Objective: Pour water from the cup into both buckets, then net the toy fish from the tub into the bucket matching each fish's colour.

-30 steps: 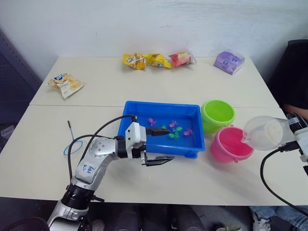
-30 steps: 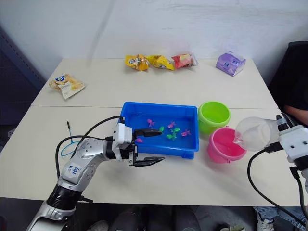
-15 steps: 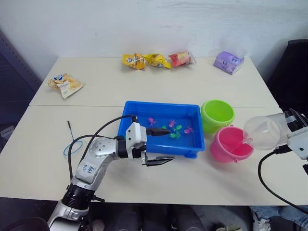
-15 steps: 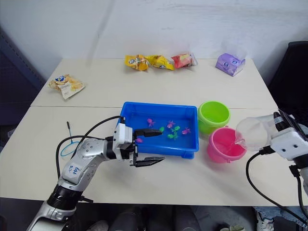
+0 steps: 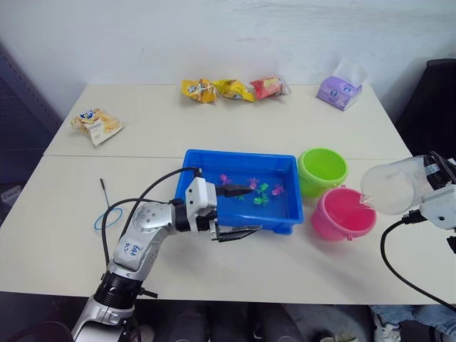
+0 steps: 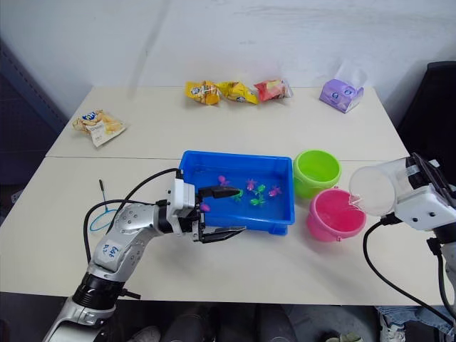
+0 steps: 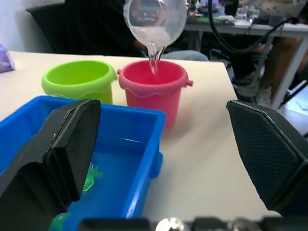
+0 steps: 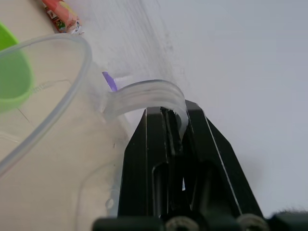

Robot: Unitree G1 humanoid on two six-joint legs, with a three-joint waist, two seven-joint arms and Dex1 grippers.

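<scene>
Cup (image 5: pixel 393 187): clear jug at right edge of frame, tipped on its side, spout down over pink bucket; thin stream of water falling into that bucket in left wrist view.
Right jaws (image 8: pixel 174 144): clenched on cup's handle, black fingers pressed either side of the clear loop.
Left jaws (image 5: pixel 241 211): released, spread wide, empty; one finger over tub's inside, the other just outside its front wall, low centre of frame.
Pink bucket (image 5: pixel 343 213): right of centre, on table, directly beneath cup's spout, just beside tub's right end.
Green bucket (image 5: pixel 322 169): just above pink bucket in frame, touching or nearly touching it, beside tub's right end.
Tub (image 5: pixel 285 216): blue tray at centre of frame, water inside.
Toy fish (image 5: pixel 253 184): small pink and green pieces clustered in middle of tub.
Net (image 5: pixel 107 217): light-blue hoop with thin dark handle, flat on table at left of frame, well apart from tub, partly behind left arm's cable.
Snack packets (image 5: pixel 234 89): row along table's far edge, upper centre.
Purple packet (image 5: pixel 340 90): upper right.
Yellow-white packet (image 5: pixel 97 124): upper left.
</scene>
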